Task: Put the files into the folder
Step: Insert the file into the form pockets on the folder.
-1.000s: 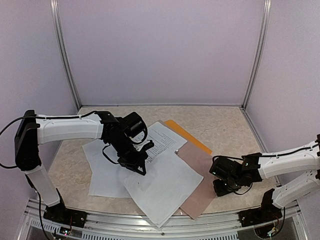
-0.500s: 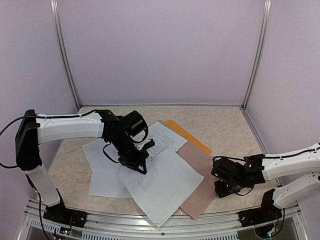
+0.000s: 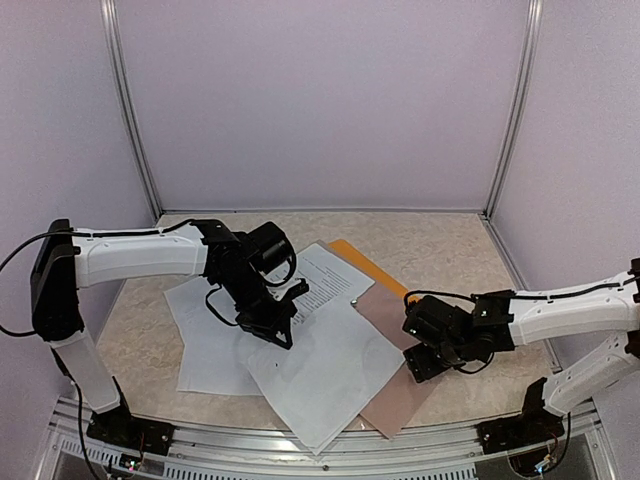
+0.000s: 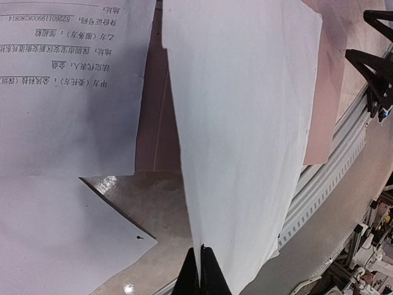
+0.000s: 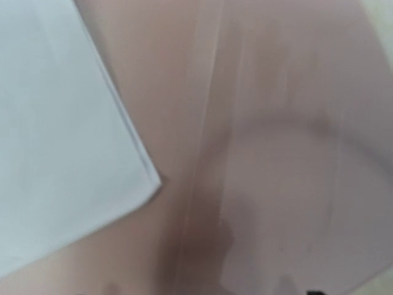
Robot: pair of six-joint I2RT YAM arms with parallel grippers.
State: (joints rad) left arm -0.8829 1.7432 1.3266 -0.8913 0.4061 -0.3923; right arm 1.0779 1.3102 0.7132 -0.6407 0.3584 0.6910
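Observation:
The files are white sheets spread over the table's middle. One printed sheet (image 3: pixel 325 275) lies at the back, a blank-side sheet (image 3: pixel 210 345) at the left and a large one (image 3: pixel 325 375) in front. My left gripper (image 3: pixel 280 335) is shut on the top edge of that front sheet (image 4: pixel 245 123), fingertips pinched together (image 4: pixel 201 252). The pinkish-brown folder has an orange strip along its back edge. My right gripper (image 3: pixel 418 362) hovers low over this folder (image 5: pixel 276 123); no fingers meet in its wrist view, so its jaws stand apart with nothing between them.
A metal rail (image 3: pixel 300 455) runs along the near table edge, with both arm bases on it. Purple walls close in the back and sides. Bare marble table (image 3: pixel 450 245) lies behind the folder at the right.
My right gripper has moved left from the folder's right edge to over the folder, and its jaws have parted. The left arm and its sheet have not moved.

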